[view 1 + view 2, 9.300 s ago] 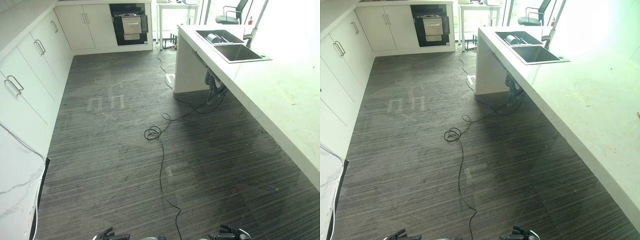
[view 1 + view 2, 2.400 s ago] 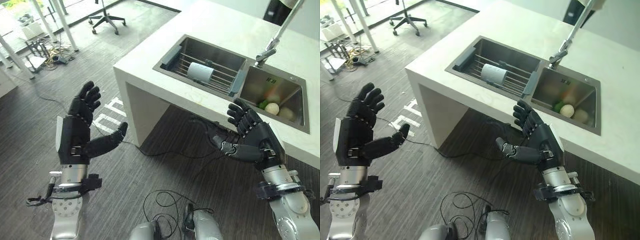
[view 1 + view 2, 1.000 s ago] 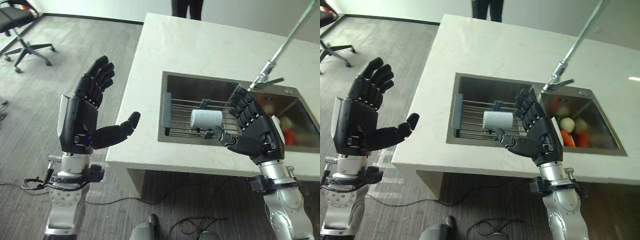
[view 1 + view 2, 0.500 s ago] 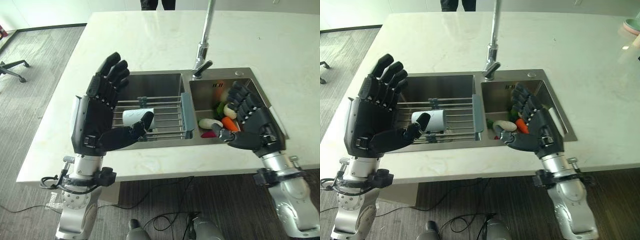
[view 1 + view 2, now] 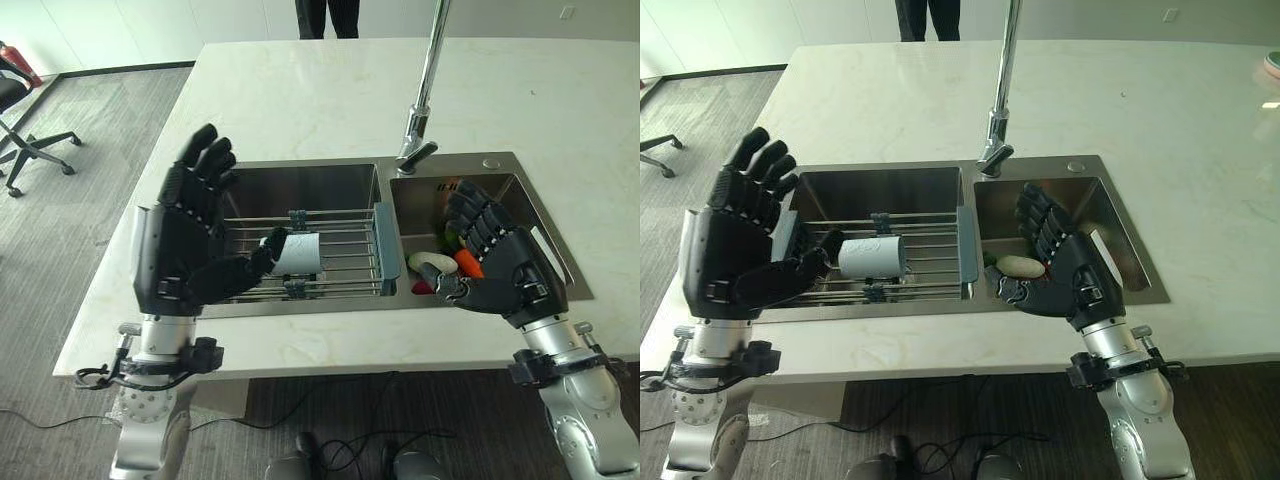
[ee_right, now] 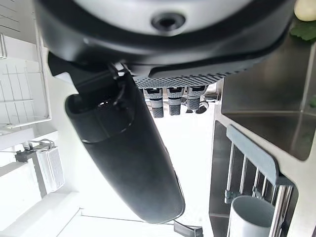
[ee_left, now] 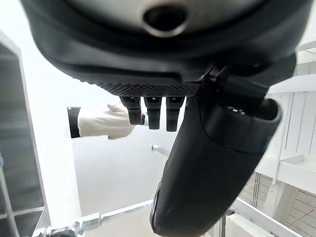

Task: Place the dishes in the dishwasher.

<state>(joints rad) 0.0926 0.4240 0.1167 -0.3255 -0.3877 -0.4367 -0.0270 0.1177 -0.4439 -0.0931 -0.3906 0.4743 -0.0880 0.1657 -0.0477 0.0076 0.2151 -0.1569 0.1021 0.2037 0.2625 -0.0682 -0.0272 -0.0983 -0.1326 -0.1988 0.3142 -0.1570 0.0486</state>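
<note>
A white cup (image 5: 870, 256) lies on its side on a wire rack (image 5: 340, 250) in the left basin of a steel double sink (image 5: 300, 312); the cup (image 6: 249, 217) also appears in the right wrist view. My left hand (image 5: 180, 250) is held up open in front of the left basin, palm towards the cup, holding nothing. My right hand (image 5: 505, 270) is held up open in front of the right basin, also holding nothing. In the left wrist view my left hand's fingers (image 7: 153, 111) stand straight.
The right basin holds a pale oval vegetable (image 5: 1020, 266), a carrot (image 5: 468, 262) and greens. A tall faucet (image 5: 425, 100) rises behind the sink. A person (image 5: 325, 18) stands beyond the white counter (image 5: 300, 90). An office chair (image 5: 30, 130) stands far left.
The camera has swung from the kitchen floor round to face the sink squarely. Both hands came up into view and stay open. The cup lies in the same place on the rack.
</note>
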